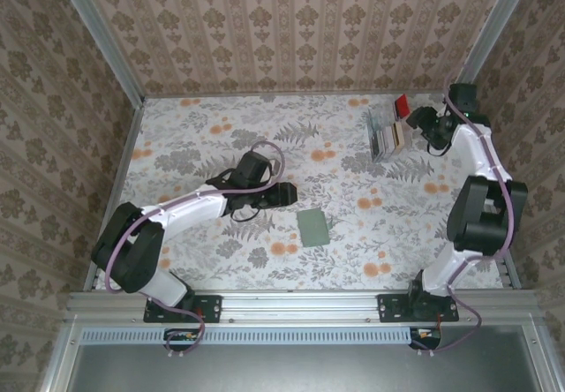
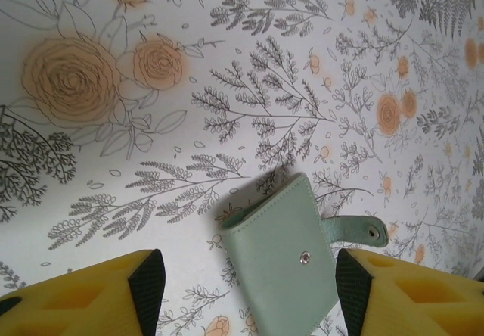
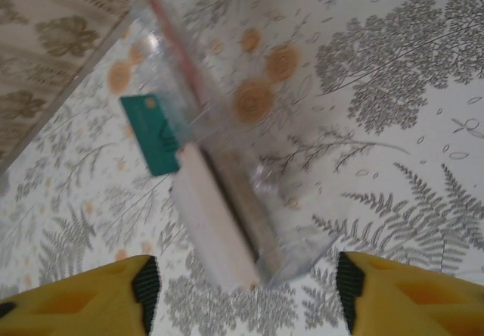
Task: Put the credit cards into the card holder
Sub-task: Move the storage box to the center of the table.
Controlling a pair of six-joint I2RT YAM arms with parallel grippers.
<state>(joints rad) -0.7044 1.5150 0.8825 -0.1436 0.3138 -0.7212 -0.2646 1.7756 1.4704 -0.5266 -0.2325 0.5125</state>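
- Nothing legible — no words, brands or numbers can be read in any view.
- Small teal-green flat rectangular card (image 3: 155, 133) in the clear plastic tray (image 3: 302, 254): faint pale marks, too blurred to read.
- Small sage grey-green folding wallet (image 2: 278, 256): its face gives no readable lettering.

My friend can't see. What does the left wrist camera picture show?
A small green card holder lies folded on the flowery table, its snap tab sticking out sideways. The yellow fingers of the left end effector stand open, one on each side.
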